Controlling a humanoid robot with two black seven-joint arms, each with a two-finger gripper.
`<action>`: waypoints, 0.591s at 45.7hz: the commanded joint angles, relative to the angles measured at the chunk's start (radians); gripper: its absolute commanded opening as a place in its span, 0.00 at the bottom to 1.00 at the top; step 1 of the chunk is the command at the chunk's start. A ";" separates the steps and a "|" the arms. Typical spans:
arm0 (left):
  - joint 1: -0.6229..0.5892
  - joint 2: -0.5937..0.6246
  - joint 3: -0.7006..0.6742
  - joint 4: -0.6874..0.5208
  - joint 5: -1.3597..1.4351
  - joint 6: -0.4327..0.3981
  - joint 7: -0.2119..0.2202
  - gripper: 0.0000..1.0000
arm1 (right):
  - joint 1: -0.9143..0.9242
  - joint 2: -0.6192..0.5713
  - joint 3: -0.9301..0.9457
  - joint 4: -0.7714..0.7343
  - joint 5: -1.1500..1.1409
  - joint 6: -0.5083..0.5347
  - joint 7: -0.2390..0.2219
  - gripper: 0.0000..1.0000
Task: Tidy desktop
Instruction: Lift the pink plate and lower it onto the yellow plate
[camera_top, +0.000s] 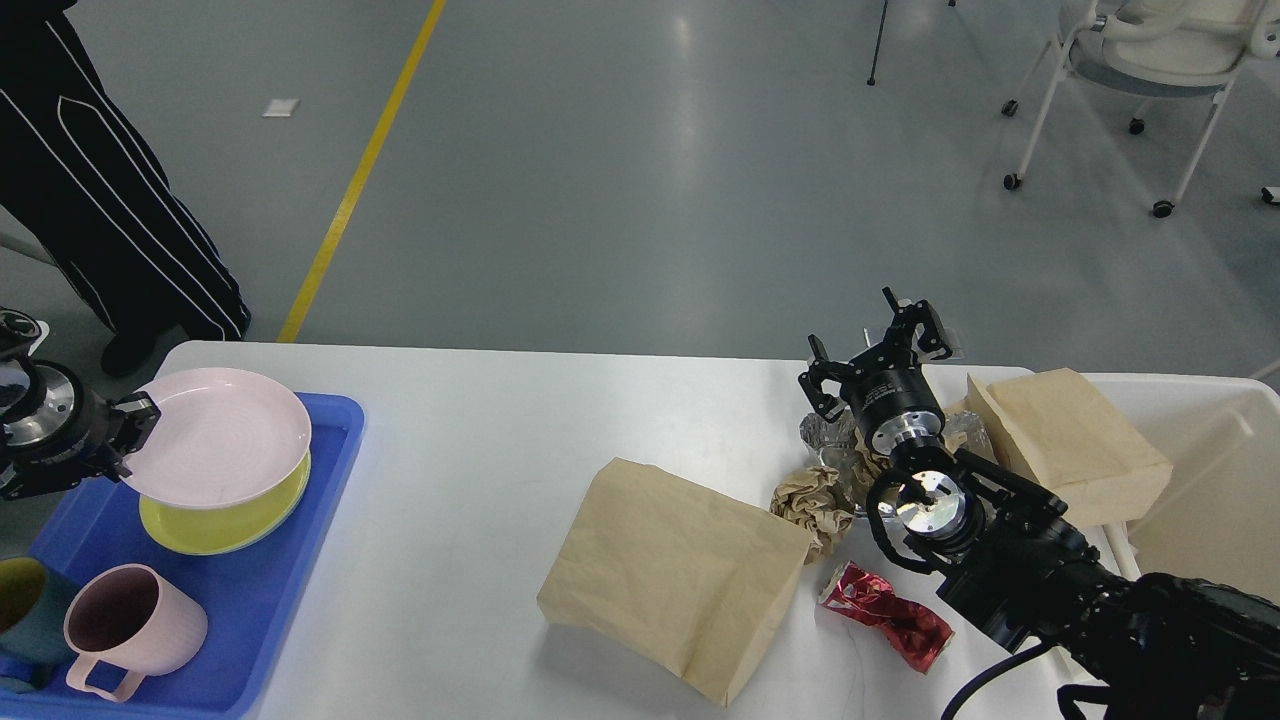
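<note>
The white desktop (480, 440) carries a blue tray (260, 590) at its left end. My left gripper (135, 425) is shut on the left rim of a pink plate (225, 435), which is held in the air above a yellow plate (220, 515) in the tray. My right gripper (875, 350) is open and empty, held above the right part of the desktop over a crumpled clear plastic piece (828, 435). Near it lie a crumpled brown paper ball (815, 498), a red foil wrapper (885, 615), a large brown paper bag (680, 570) and a second paper bag (1070, 440).
A pink mug (130, 620) and a teal mug (20, 610) stand at the tray's front. An off-white bin (1225, 470) sits at the right end. A person in black striped trousers (110, 200) stands beyond the left corner. A wheeled chair (1140, 60) is far right.
</note>
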 joint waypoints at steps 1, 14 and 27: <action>0.070 -0.068 0.002 0.004 0.000 0.161 0.000 0.00 | 0.000 0.000 0.000 0.000 0.000 0.000 0.000 1.00; 0.158 -0.145 0.005 0.014 0.000 0.353 -0.006 0.00 | 0.000 0.000 0.000 0.001 0.000 0.000 0.000 1.00; 0.171 -0.141 0.006 0.037 0.000 0.390 -0.020 0.00 | 0.000 0.000 0.000 0.000 0.000 0.000 0.000 1.00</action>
